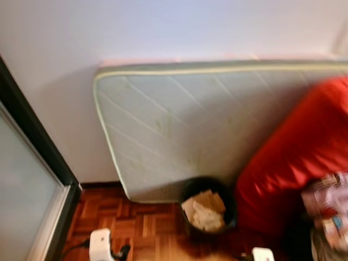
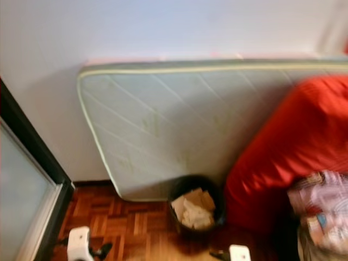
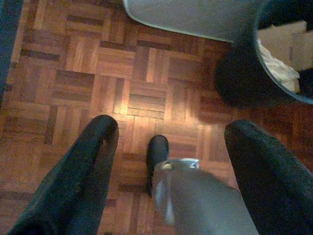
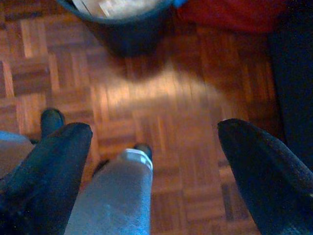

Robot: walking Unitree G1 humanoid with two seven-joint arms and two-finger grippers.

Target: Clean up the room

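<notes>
A black bin (image 1: 208, 211) stands on the parquet floor, holding cardboard and paper scraps (image 1: 204, 213). It sits against the foot of a pale green mattress (image 1: 206, 125) that leans on the wall. My left gripper (image 3: 171, 127) hangs open over bare floor, with the bin (image 3: 239, 81) a short way ahead of it. My right gripper (image 4: 155, 127) is open too, empty, with the bin (image 4: 128, 30) ahead. The head views are blurred.
A big red cushion (image 1: 296, 157) rests against the mattress, right of the bin. A heap of colourful fabric (image 1: 329, 209) lies at the far right. A black-framed glass door (image 1: 32, 185) is on the left. My own grey leg (image 3: 195, 200) and black foot (image 3: 157, 149) are below the grippers.
</notes>
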